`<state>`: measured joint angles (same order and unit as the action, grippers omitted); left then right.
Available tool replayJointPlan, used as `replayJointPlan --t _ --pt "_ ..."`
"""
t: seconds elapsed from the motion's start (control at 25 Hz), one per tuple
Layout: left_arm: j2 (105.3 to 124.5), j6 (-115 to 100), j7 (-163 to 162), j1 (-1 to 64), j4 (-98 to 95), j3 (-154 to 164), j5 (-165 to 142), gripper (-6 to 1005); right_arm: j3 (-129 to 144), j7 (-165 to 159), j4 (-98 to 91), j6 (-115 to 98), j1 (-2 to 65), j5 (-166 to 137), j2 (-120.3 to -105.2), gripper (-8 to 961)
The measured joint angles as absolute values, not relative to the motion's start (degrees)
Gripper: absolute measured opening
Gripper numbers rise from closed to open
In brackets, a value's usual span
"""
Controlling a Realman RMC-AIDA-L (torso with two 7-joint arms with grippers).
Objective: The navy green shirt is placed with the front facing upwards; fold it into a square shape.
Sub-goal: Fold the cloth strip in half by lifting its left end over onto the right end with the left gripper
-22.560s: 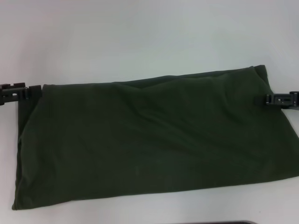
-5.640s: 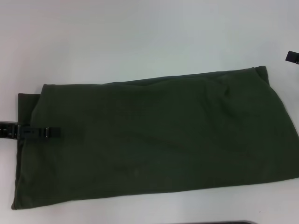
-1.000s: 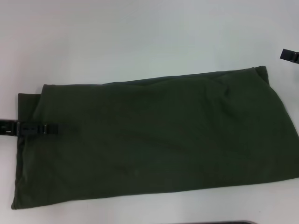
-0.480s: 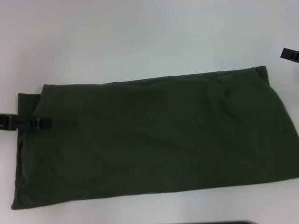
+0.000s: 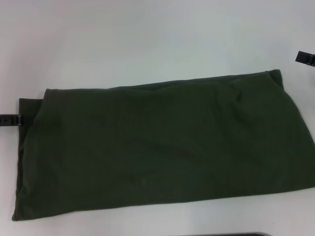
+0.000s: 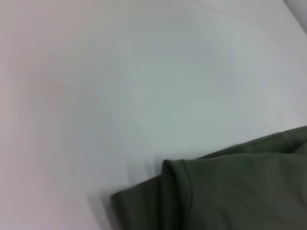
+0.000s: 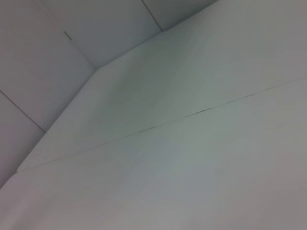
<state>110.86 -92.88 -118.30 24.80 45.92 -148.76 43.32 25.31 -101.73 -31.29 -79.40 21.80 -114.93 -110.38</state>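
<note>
The navy green shirt (image 5: 162, 145) lies flat on the white table as a wide folded rectangle, plain green side up. No letters or collar show. Its left end shows a lower layer sticking out a little. My left gripper (image 5: 11, 120) is at the far left of the head view, over the shirt's left edge, with only its tip in view. The left wrist view shows the shirt's folded corner (image 6: 225, 196) on the table. My right gripper (image 5: 305, 57) is at the far right, above and apart from the shirt's back right corner.
The white table (image 5: 147, 39) stretches behind the shirt. A dark edge (image 5: 221, 234) shows at the bottom of the head view. The right wrist view shows only the table surface with a seam (image 7: 192, 115) and pale wall panels.
My left gripper has drawn back to the left, its tip still over the shirt's left end. The shirt has not moved, and the right gripper has moved up and away from it.
</note>
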Motion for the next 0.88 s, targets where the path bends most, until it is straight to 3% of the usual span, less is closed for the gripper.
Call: replayJointPlan --t 0.52,0.88 --pt "111.39 -95.05 -118.06 25.02 45.61 -148.74 42.92 836 25.31 -102.04 -31.54 -79.25 21.80 -115.05 -110.38 916" --pt "113.90 -96.16 -116.68 25.91 44.83 -147.23 42.74 836 25.31 -101.73 -31.25 -79.18 21.79 -115.05 -110.38 915"
